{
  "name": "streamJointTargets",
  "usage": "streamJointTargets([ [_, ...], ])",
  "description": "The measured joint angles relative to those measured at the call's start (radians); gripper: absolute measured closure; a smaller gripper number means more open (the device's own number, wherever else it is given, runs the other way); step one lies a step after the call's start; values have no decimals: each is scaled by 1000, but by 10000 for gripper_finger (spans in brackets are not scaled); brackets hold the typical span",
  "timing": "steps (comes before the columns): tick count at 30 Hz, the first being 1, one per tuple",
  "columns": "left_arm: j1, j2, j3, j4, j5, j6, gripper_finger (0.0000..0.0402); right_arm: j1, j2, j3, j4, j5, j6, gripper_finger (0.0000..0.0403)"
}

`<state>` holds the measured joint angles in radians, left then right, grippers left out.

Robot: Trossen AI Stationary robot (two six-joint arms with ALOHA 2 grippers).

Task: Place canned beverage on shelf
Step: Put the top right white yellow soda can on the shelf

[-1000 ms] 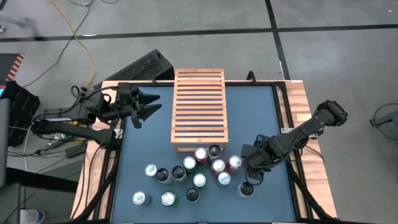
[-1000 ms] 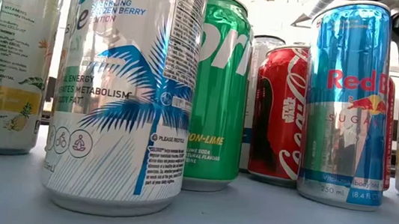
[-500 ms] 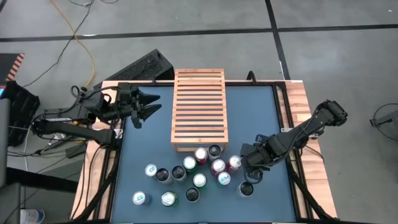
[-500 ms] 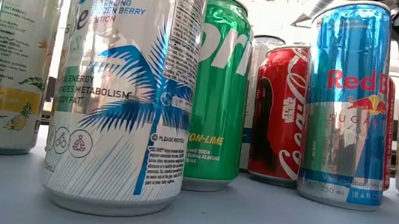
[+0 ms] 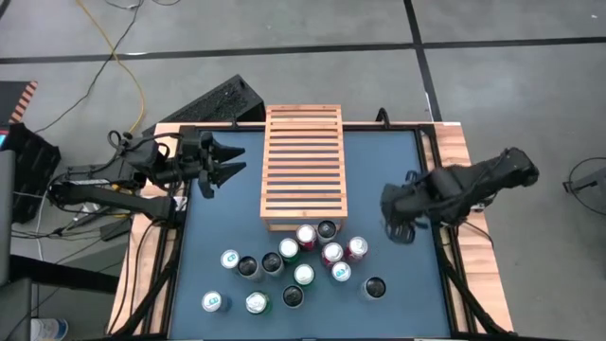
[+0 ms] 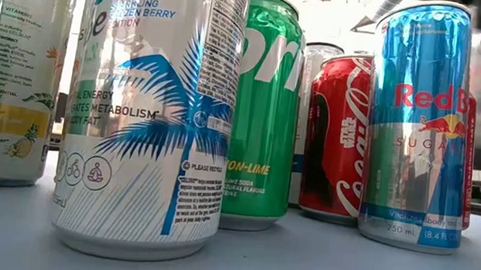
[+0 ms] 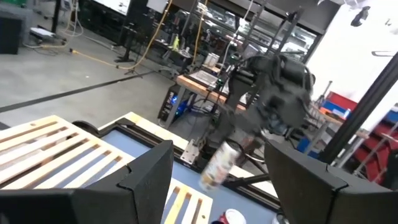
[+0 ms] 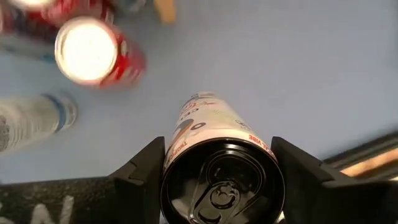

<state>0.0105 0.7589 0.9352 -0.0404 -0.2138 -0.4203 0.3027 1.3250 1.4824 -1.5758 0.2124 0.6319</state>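
Above the surface (image 5: 379,180) in the high view, the right claw (image 5: 400,206) hangs right of the shelf (image 5: 304,168), while the left claw (image 5: 225,161) waits parted and empty at its left. In the right wrist view, its fingers (image 8: 144,171) clamp a white can (image 8: 219,162), lifted off the blue surface.

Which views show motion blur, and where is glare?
High view: the right gripper and its arm are smeared. Left wrist view: the same arm and its held can are blurred. Right wrist view: one red can's top glares white; the held can stays sharp.
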Motion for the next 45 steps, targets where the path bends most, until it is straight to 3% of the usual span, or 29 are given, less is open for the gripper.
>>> streamJointTargets([
  [10,0,0,0,0,0,-34,161,-366,70,326,6,121,-463,183],
  [15,0,0,0,0,-1,-34,161,-555,178,525,17,134,-685,183],
  [21,0,0,0,0,-2,-45,161,-699,355,741,16,126,-903,183],
  [26,0,0,0,0,-2,-62,161,-764,483,875,29,42,-993,183],
  [39,0,0,0,-19,-7,-75,161,-779,501,842,144,-8,-1128,183],
  [45,0,0,1,-24,-7,-75,161,-767,496,842,130,-167,-1150,183],
])
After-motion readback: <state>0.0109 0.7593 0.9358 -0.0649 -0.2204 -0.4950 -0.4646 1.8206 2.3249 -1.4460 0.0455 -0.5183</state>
